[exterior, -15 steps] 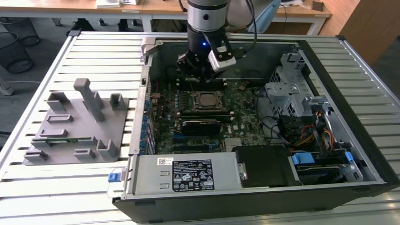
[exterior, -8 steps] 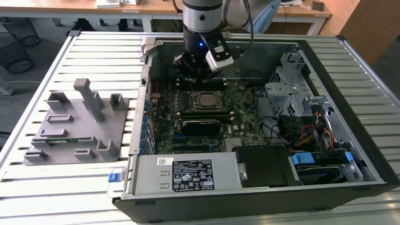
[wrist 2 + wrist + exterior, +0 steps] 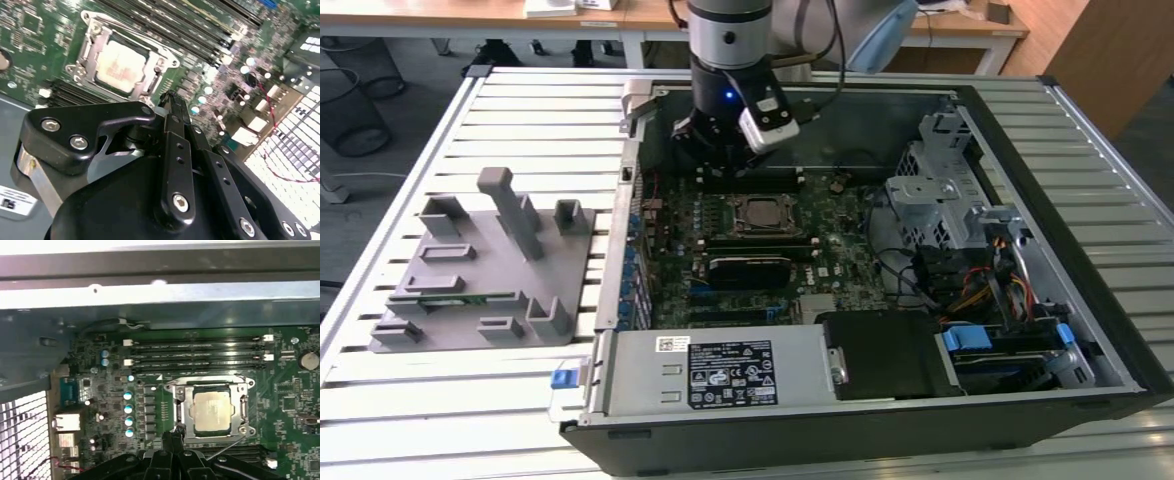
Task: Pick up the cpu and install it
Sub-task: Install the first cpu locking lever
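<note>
– Aluminium slat table in the exterior view, fills most of the frame. Wooden desks along the top edge, wire bins upper left.
– What's on it?
– Open computer case centre to right, lying on its side, motherboard facing up. Grey fixture tray at the left, well apart from the case.
– Room to move?
– Case walls box the board in on all sides. Drive cage crowds the right, power supply covers the lower edge. Open space straight above the board.
– Arm?
– Comes down at upper centre. Gripper is inside the case near its far wall, over the upper part of the board.
– cpu?
– cpu lies flat in the socket frame, centre of frame, just below and right of the gripper. Not touching.
– Second wrist view?
– Green board, black gripper linkage in front. Jaws together, nothing between them. cpu seated in the metal socket frame, near the fingertips but clear of them. Memory slots run beside the socket.
– First wrist view?
– Grey steel case wall beyond the board. Memory slots between that wall and the socket. cpu sits square in the socket frame, silver top up. Gripper tips closed, just beside the frame's corner, off the chip.
</note>
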Motion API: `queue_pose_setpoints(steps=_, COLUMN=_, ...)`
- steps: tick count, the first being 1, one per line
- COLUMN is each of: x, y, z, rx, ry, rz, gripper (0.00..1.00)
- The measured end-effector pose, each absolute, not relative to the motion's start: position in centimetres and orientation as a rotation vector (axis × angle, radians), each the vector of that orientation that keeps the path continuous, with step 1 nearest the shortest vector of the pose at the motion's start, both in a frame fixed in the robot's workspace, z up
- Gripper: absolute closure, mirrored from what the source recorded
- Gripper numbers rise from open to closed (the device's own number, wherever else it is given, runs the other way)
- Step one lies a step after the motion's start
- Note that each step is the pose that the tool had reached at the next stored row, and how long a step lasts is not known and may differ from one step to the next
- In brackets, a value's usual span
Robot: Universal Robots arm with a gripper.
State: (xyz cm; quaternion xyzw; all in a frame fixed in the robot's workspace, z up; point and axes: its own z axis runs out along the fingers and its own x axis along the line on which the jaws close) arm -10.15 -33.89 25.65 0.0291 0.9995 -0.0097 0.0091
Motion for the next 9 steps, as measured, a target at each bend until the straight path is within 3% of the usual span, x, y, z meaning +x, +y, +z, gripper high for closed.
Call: queue_pose_setpoints(steps=9, x=-11.34, y=-33.13, z=25.65, rx=0.091, ry=3.122, rz=-0.030, gripper=0.89)
